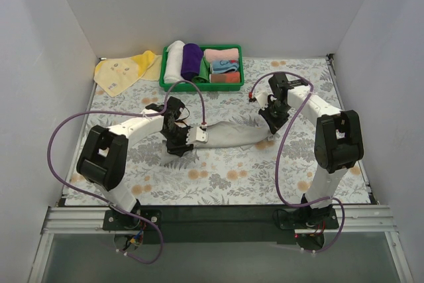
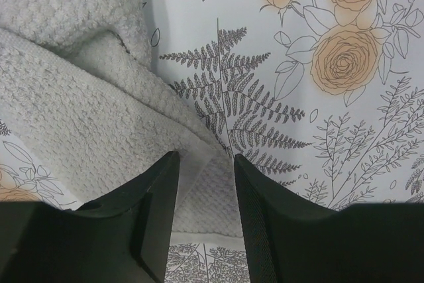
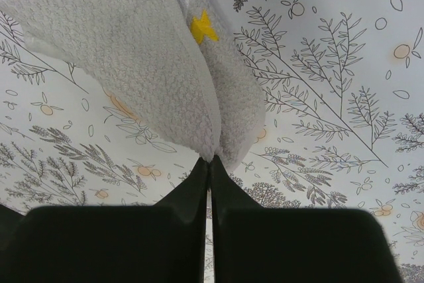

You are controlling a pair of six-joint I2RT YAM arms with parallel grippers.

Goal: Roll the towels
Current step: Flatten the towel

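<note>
Right tool pinched shut on corner of grey towel; left tool jaws part-way apart around opposite end, so cannot tell whether clamped. Towel stretched, bunched, at middle of desk; yellow towel lies spread at far left. Advice: flatten cloth first, keep edges square, then roll tight and even.

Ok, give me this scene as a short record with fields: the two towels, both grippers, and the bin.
plain light grey cloth towel: unrolled, stretched between both grippers, mid-table
pale yellow printed cloth towel: flat, far left corner
left gripper: jaws apart, astride the grey towel's edge
right gripper: shut on the grey towel's other end
green plastic bin: far centre, holding rolled and folded cloths
</note>
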